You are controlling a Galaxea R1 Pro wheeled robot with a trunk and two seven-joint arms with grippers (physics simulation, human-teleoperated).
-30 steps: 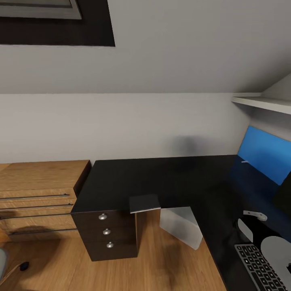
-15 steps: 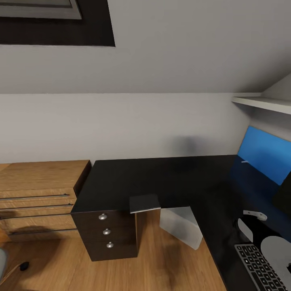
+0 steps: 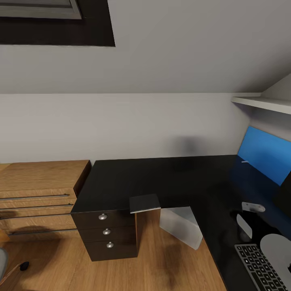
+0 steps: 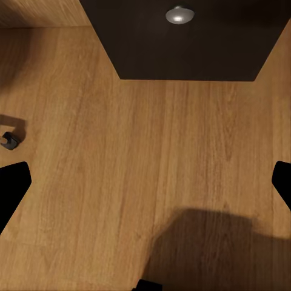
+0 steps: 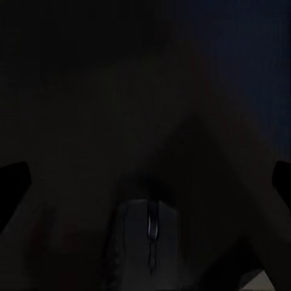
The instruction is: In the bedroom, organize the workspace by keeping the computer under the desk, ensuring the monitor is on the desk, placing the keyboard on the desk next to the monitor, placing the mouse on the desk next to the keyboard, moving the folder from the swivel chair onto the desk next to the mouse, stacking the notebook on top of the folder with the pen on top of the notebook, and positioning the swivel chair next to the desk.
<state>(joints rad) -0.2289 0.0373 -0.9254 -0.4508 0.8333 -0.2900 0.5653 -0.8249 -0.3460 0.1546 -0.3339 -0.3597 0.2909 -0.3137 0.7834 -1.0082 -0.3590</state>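
Observation:
The glossy black desk (image 3: 161,182) runs into a corner, with its blue back panel at the right. The pale computer (image 3: 180,226) stands on the floor under it. The keyboard (image 3: 258,268) lies at the lower right, and the grey oval mouse (image 3: 244,225) (image 5: 148,242) is just beyond it. My right gripper (image 5: 145,182) hangs open above the mouse without touching it. A black monitor edge (image 3: 284,194) shows at the far right. The pen (image 3: 244,161) lies by the blue panel. My left gripper (image 4: 145,182) is open over the wood floor. A swivel chair castor (image 3: 24,265) shows; folder and notebook are out of view.
A dark three-drawer unit (image 3: 106,232) with round knobs (image 4: 179,14) stands under the desk's left end. A low light-wood cabinet (image 3: 38,194) is beside it. A white shelf (image 3: 262,103) juts from the right wall. Wood floor (image 3: 161,266) lies in front.
At the right, the white piece of my right hand beside the mouse has shifted a little away from the keyboard. The grey outline of my right arm has shifted slightly the same way. Everything else is unchanged.

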